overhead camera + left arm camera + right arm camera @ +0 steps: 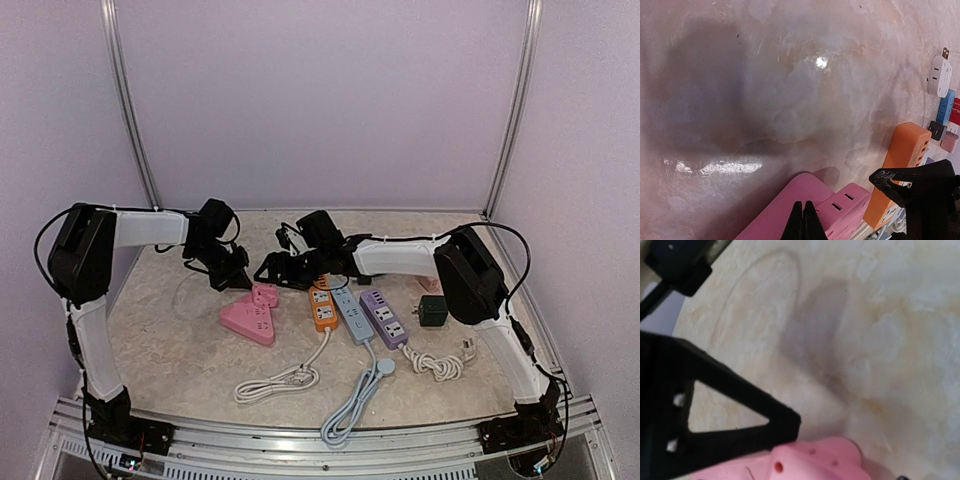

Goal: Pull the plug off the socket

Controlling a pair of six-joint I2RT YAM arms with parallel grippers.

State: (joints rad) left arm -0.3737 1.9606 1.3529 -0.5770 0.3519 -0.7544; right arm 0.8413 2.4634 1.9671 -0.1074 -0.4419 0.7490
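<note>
Three views, entered in order.

1. Top external. On the bench (170,350) lies the pink socket (245,322), a triangular block, with the pink plug (265,295) seated on its far corner. To its right lie an orange strip (322,307), a blue strip (353,315) and a purple strip (385,318), side by side. The left tool (232,275) hangs just behind the plug. The right tool (272,270) is close at the plug's right. Neither touches it. Judged step: approach, with no grasp made.

2. Left wrist. The left fingertips (796,225) are pressed together on nothing, above the socket's near face. The plug sits just to their right. This view alone shows the left tool's state and the loose adapters along the far right edge.

3. Right wrist. One black finger (740,395) crosses the frame. Its partner is hidden, so whether the right tool is apart or together cannot be told. A pink part (805,462) with small holes lies below it. Whether it is plug or socket is unclear.

The next move would probably call for one tool pinning the socket down and the other spreading, straddling the plug and drawing it straight out.
</note>
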